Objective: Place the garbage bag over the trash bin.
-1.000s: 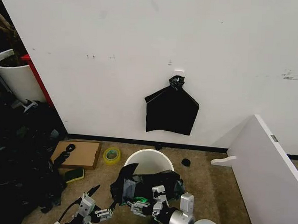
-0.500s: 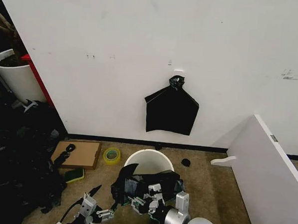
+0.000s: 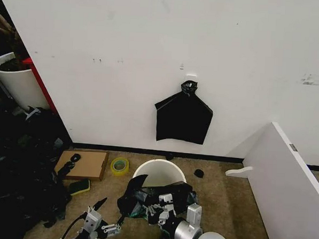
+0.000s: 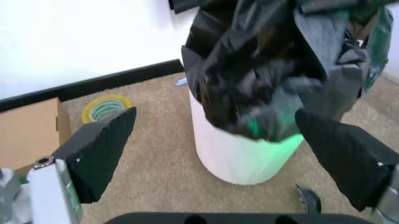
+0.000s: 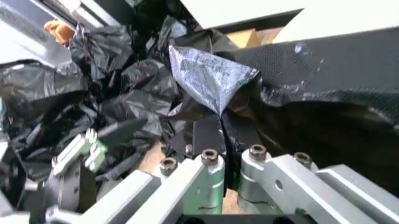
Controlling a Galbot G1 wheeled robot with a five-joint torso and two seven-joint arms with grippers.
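The white trash bin [image 3: 159,172] stands on the carpet by the wall. The black garbage bag [image 3: 154,196] lies crumpled over the bin's near rim and hangs down its front. My right gripper [image 3: 159,206] is at the near side of the bin, shut on a fold of the garbage bag [image 5: 210,77]; in the right wrist view its fingers [image 5: 206,135] pinch the plastic. My left gripper [image 3: 102,227] hovers low to the left of the bin, open. In the left wrist view its pads [image 4: 100,144] stand wide apart, facing the trash bin [image 4: 240,151] and the garbage bag [image 4: 268,70].
A flat black bundle [image 3: 183,118] hangs on the wall above the bin. Left of the bin lie a yellow tape roll [image 3: 119,165], a cardboard box [image 3: 86,164] and a heap of black bags [image 3: 18,165]. A white plant pot [image 3: 14,82] stands far left, a white board [image 3: 287,182] at right.
My right gripper has shifted slightly left along the bin's near rim with the bag, and the bag's folds have bunched differently. The left gripper has barely moved.
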